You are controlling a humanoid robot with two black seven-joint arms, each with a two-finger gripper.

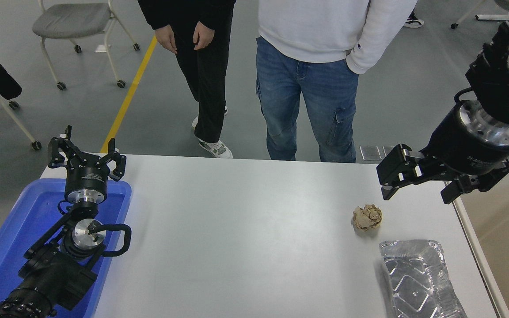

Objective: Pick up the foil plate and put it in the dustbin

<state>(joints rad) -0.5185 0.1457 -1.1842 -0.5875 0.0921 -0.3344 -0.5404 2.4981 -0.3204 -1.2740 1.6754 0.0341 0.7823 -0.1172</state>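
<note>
The foil plate (419, 278) lies on the white table (237, 229) at the near right, its lower end cut off by the picture's bottom edge. The dustbin (502, 238) stands at the right edge of the table, only partly in view. My right gripper (415, 190) is open and empty, held above the table's right side, beyond the foil plate and just left of the dustbin. My left gripper (85, 154) is open, parked at the lower left above the blue tray.
A crumpled brown paper ball (367, 217) lies on the table just beyond the foil plate, below my right gripper. A blue plastic tray (24, 221) sits at the table's left end. Two people (307, 79) stand at the far side. Chairs (73, 26) stand behind on the left.
</note>
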